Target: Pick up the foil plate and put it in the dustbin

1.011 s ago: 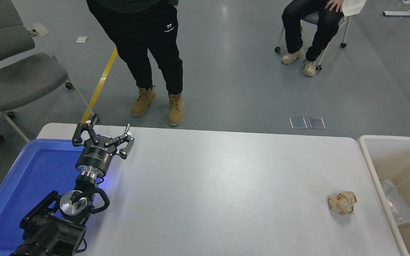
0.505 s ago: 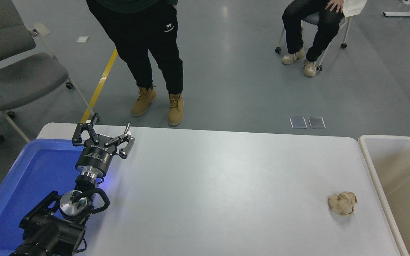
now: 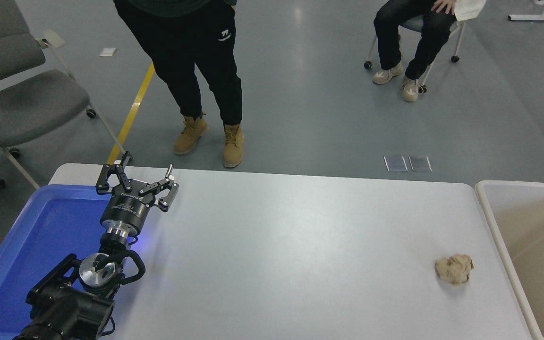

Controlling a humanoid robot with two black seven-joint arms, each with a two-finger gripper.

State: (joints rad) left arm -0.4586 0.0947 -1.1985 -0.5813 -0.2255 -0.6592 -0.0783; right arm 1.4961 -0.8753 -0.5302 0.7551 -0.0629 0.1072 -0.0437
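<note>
The foil plate does not show in the head view; it is hidden or out of view. The dustbin [image 3: 495, 231] is a beige bin with a thick off-white rim at the table's right end, and only its left part is in the picture. What shows of its inside is bare beige wall. My left gripper [image 3: 148, 163] is open and empty, parked at the far left over the inner edge of the blue tray. My right arm and gripper are out of view.
A crumpled brown paper ball [image 3: 454, 269] lies on the white table [image 3: 291, 245] near the dustbin. A blue plastic tray [image 3: 50, 226] sits at the left. A person stands at the far edge [image 3: 196, 71]; another sits at the back right [image 3: 409, 33].
One second ago the shiny foil plate showed inside the dustbin and a dark tip of my right arm showed at the right edge. Both are gone from view now. The left arm has not moved.
</note>
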